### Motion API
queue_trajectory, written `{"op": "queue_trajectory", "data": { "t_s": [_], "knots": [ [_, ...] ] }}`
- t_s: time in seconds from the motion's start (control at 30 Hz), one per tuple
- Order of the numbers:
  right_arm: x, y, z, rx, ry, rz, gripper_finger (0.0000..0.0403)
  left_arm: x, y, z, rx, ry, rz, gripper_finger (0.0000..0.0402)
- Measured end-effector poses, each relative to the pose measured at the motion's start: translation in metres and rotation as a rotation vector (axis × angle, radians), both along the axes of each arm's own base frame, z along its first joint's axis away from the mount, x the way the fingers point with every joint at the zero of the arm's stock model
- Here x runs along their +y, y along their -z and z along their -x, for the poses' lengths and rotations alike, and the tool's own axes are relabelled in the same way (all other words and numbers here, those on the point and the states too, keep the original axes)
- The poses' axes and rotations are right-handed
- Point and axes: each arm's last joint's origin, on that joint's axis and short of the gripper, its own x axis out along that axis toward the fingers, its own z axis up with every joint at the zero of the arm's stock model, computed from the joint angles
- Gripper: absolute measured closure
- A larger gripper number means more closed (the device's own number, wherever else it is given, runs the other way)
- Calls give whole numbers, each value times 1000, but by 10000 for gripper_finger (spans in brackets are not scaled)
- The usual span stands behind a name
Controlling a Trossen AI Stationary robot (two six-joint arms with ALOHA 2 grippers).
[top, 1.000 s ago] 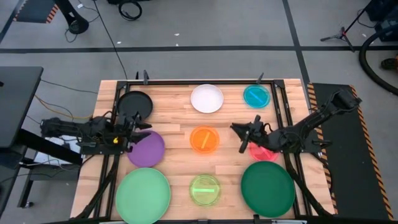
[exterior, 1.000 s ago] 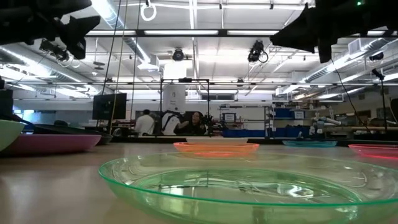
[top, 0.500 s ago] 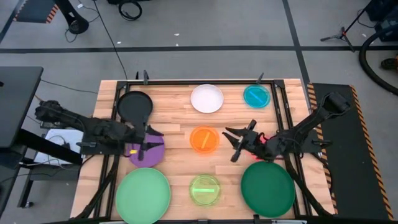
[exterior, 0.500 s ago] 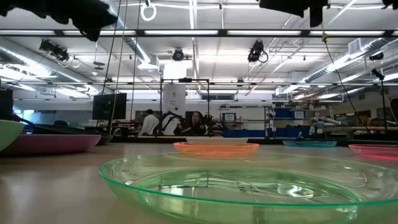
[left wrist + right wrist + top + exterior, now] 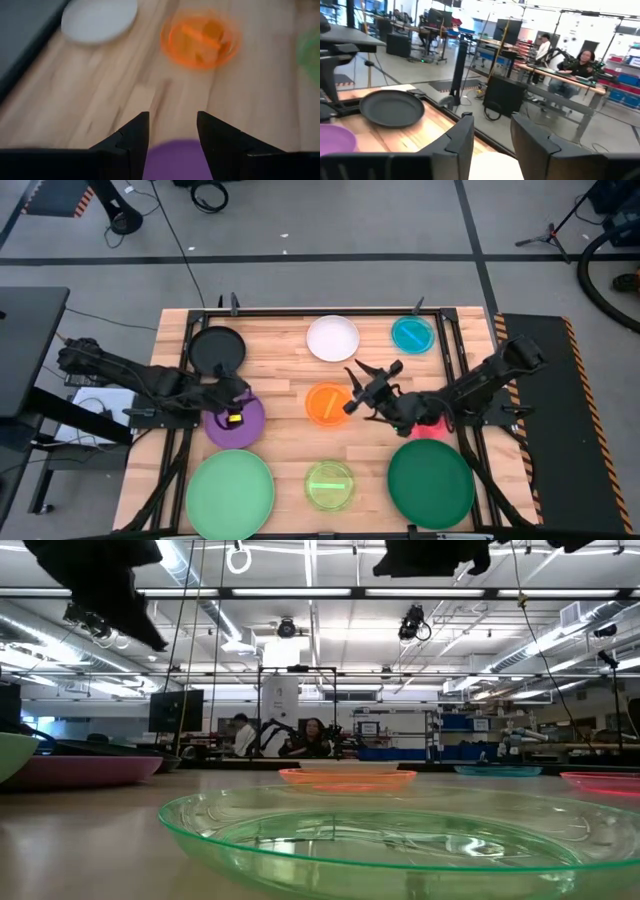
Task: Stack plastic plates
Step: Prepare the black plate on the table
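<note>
A: High view, quick rundown. Nine plates lie singly on the bench (image 5: 270, 380), none stacked. Black plate (image 5: 217, 348) near the far left corner, white plate (image 5: 332, 338) at the far edge middle, teal plate (image 5: 412, 333) near the far right corner.

B: Middle row?

A: Purple plate (image 5: 232, 423) on the left, orange plate (image 5: 328, 404) at the centre, pink plate (image 5: 428, 426) on the right, mostly hidden under the right arm. Near edge: light green plate (image 5: 230, 492) at the left corner, lime plate (image 5: 330, 484) in the middle, dark green plate (image 5: 431, 483) at the right corner.

B: Grippers?

A: Left gripper (image 5: 234, 390) hangs over the purple plate's far rim, fingers apart, nothing between them; left wrist view shows the purple rim under the gap. Right gripper (image 5: 366, 388) sits just beside the orange plate's right edge, raised, fingers (image 5: 390, 367) spread, empty.

B: Low view?

A: Lime plate fills the front, orange one behind it. Both arms show only as dark shapes up top. People sit at desks in the room beyond.
</note>
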Motion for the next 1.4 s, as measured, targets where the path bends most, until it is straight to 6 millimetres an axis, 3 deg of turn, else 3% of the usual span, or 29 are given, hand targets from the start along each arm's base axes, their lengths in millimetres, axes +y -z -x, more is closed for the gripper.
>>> {"op": "queue_trajectory", "data": {
  "t_s": [0.3,0.5,0.97,1.27,1.4],
  "knots": [
    [-3,35,-13,-13,186,-51,213,6,17,-3,84,-242,0,230],
    [-7,42,-17,-22,183,-60,215,31,32,-13,149,-513,-81,230],
    [1,15,-25,-40,155,-57,217,93,78,-31,446,-805,-101,230],
    [17,-13,-26,33,279,-20,218,116,90,-29,482,-943,-75,230],
    [28,-19,-24,44,253,-14,218,118,94,-31,505,-896,4,230]
  ]
}}
